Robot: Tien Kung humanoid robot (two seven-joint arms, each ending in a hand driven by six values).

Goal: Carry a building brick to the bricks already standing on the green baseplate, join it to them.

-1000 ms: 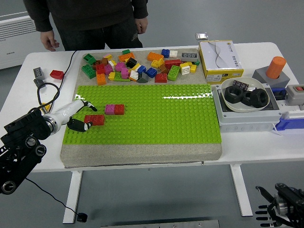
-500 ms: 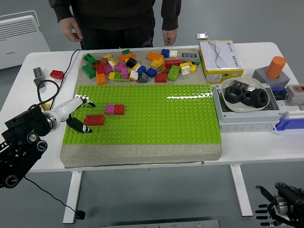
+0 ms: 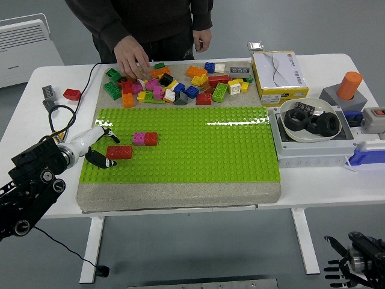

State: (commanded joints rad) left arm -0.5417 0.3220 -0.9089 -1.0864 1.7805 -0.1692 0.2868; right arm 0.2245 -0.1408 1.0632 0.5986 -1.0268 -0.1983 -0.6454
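The green baseplate [image 3: 198, 147] lies on a grey slab. On its left part stand a joined pink and red brick pair [image 3: 145, 138] and, just below it, a single red brick [image 3: 119, 152]. My left hand [image 3: 101, 147] rests at the baseplate's left edge, fingers spread open; its lower fingertip [image 3: 104, 162] sits right by the red brick's left end and holds nothing. My right hand [image 3: 352, 265] hangs open below the table at the bottom right. A person's hand [image 3: 132, 59] reaches into the pile of loose bricks [image 3: 174, 81] behind the baseplate.
A yellow-and-white box [image 3: 280, 75] stands at the back right. A white bowl with black tyres [image 3: 313, 122] sits in a grey tray right of the baseplate. An orange cylinder [image 3: 349, 85] stands far right. A loose red brick [image 3: 72, 94] and a cable [image 3: 60, 120] lie left.
The person has stepped closer and lowered a hand into the brick pile. My left hand has stayed in about the same place. The red brick has not moved.
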